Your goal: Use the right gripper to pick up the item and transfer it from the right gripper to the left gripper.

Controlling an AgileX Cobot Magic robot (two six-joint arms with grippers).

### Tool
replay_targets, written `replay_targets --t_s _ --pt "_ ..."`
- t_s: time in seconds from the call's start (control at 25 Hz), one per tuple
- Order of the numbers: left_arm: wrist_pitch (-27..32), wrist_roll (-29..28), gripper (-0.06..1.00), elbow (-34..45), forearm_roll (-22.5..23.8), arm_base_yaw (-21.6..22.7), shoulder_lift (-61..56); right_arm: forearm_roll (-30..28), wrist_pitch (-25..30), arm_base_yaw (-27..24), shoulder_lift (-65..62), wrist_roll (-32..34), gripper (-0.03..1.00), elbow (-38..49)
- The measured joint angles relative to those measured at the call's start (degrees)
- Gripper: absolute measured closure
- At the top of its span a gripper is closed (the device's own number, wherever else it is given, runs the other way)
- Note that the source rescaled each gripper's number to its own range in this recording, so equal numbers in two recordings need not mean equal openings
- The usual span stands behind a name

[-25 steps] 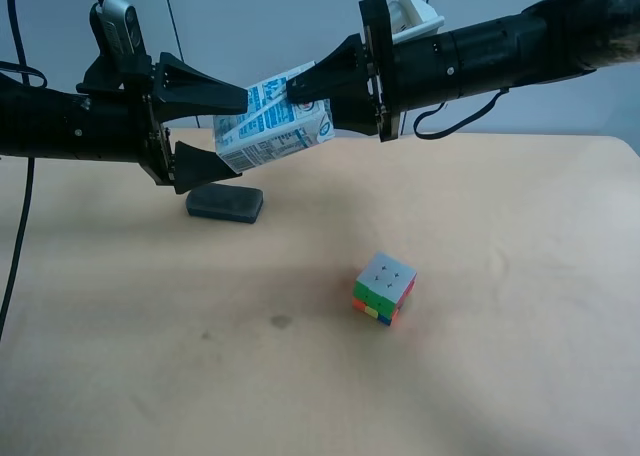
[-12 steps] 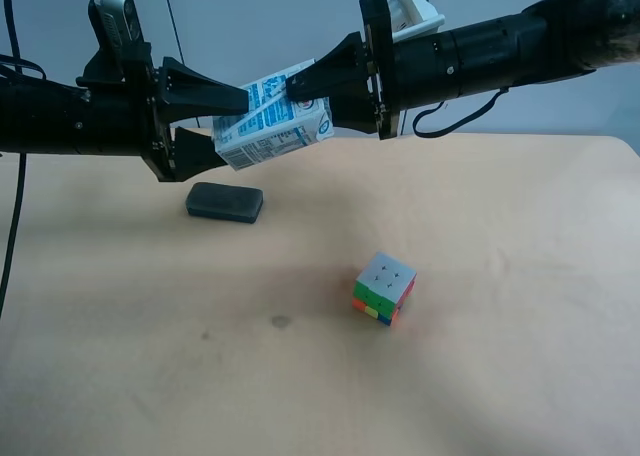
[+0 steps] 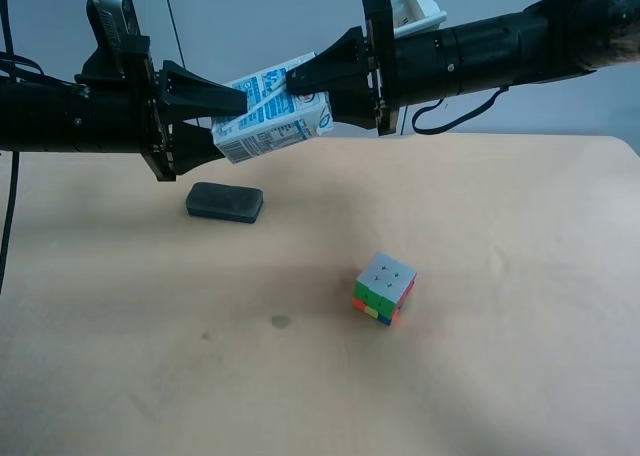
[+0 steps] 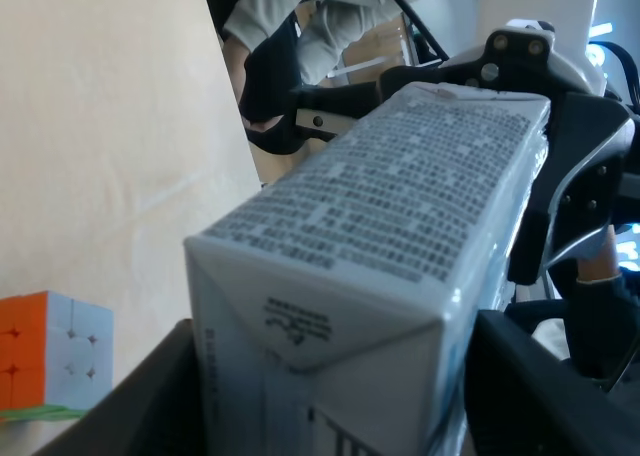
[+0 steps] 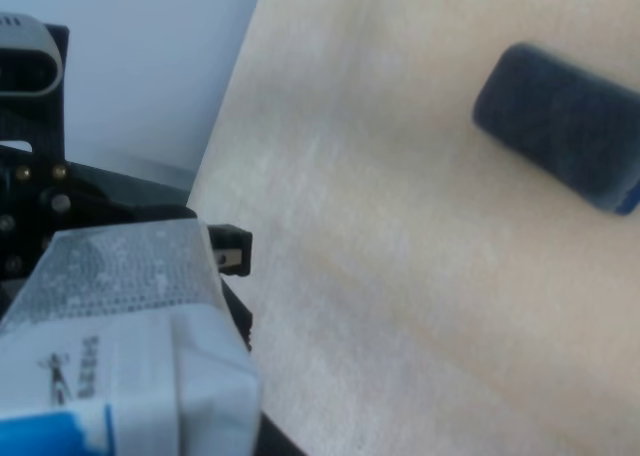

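White-and-blue carton (image 3: 270,116) hangs tilted in the air over the far edge of the worktop (image 3: 500,276), bridging both claws. On its gabled end the right gripper (image 3: 305,96) is clamped tight, so the pick-up looks done. At the base end the left gripper (image 3: 233,124) has its fingers closed in, apparently pressing both sides; the left wrist view shows the carton filling the gap between them. What seems left is for the right fingers to let go and back away. The pad (image 3: 224,202) and cube (image 3: 384,288) lie on the worktop below.
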Motion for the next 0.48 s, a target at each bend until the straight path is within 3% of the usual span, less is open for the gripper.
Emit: replay_targets --t_s 0.36,0.44,0.48 --pt "0.00 -0.30 0.77 0.00 0.27 0.00 0.00 -0.48 0.00 0.00 0.00 0.21 0.97 0.00" --pt "0.00 -0.30 0.79 0.00 0.35 0.00 0.00 -0.61 0.00 0.00 0.00 0.21 0.89 0.00" --pt "0.00 -0.37 0.82 0.00 0.41 0.00 0.00 -0.66 0.00 0.00 0.00 0.21 0.80 0.00"
